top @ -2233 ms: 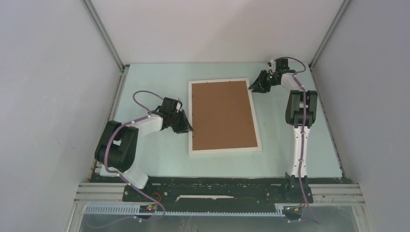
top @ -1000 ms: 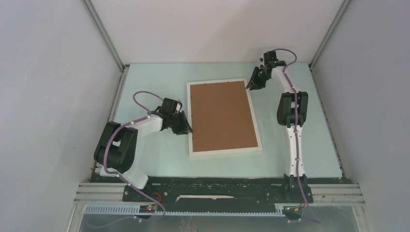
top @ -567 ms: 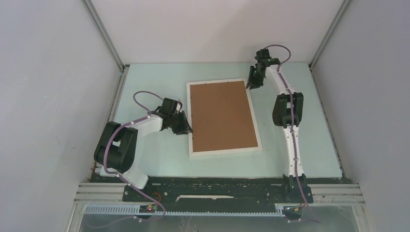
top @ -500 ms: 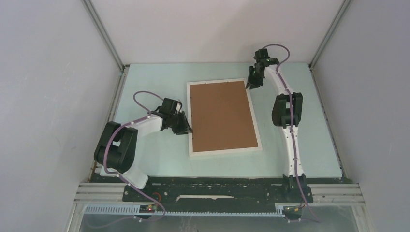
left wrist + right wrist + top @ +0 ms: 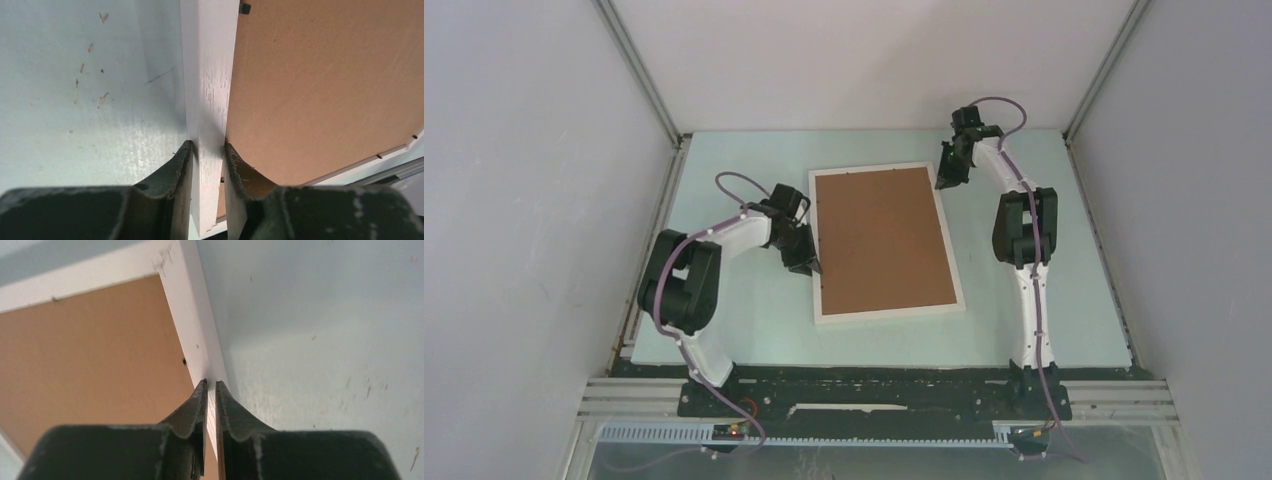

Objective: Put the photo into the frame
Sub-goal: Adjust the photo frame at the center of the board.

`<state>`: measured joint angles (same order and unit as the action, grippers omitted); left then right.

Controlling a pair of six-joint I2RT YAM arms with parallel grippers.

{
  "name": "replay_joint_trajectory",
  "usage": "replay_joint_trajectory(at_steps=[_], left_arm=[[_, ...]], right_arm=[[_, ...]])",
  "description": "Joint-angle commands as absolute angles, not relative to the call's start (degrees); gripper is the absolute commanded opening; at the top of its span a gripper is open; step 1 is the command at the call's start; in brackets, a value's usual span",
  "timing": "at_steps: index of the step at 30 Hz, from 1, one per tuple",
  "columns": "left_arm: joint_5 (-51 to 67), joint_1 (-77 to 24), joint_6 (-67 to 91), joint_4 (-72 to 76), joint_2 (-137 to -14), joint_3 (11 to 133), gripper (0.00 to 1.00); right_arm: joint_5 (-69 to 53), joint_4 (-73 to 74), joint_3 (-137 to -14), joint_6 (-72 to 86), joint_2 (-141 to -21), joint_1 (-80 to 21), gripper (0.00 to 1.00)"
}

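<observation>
You are looking at the frame (image 5: 889, 309) lying flat in the middle of the top view, back side up. Its long sides are running up and down the picture, and the brown backing board (image 5: 882, 238) is sitting inside its white rim.

Your left gripper (image 5: 206, 152) is clamping the frame's left rail, a little below the middle of that side in the top view. One finger (image 5: 181, 167) is pressing on the rail's outer edge, next to the pale table (image 5: 75, 100). The other is pressing on the inner edge, beside the board.

Your right gripper (image 5: 210, 390) is pointing at the right-hand rail, just below the frame's upper right corner. Its jaws are standing almost together, leaving only a sliver between them, and you cannot tell whether they are pinching anything.
</observation>
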<state>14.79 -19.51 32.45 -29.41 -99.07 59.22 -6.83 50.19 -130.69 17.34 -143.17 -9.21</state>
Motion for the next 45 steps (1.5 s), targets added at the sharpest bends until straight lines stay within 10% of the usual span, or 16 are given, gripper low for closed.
replay_joint_trajectory(at_steps=[1, 11, 20, 28, 30, 36, 45], left_arm=[[4.6, -17.5, 26.8, -35.8, -107.2, 69.8, 0.0], [6.1, -15.8, 25.4, -36.9, -110.1, 74.6, 0.0], [1.7, -15.8, 24.2, -31.7, -111.9, 80.7, 0.0], [10.4, -15.8, 25.2, -31.3, -127.4, 104.3, 0.02], [10.9, -15.8, 24.7, -36.2, -131.4, 113.2, 0.09], [3.8, -15.7, 17.7, -48.9, -123.3, 122.2, 0.76], [12.2, -11.8, 29.2, -37.7, -86.8, 76.1, 0.85]], right_arm=[[-12.4, 53.5, -120.6, 20.0, -139.4, -8.2, 0.15], [-17.6, 46.8, -108.5, 17.8, -131.1, -10.6, 0.56], [-18.0, 35.0, -83.2, 29.4, -116.1, -9.5, 0.09], [-20.3, 16.3, -50.4, 43.6, -96.4, -15.5, 0.12], [-20.1, 13.1, -46.6, 45.2, -93.2, -17.8, 0.24], [-18.0, 17.1, -46.0, 39.8, -87.4, -20.2, 0.63], [-18.0, 17.6, -49.1, 31.0, -82.9, -9.5, 0.84]])
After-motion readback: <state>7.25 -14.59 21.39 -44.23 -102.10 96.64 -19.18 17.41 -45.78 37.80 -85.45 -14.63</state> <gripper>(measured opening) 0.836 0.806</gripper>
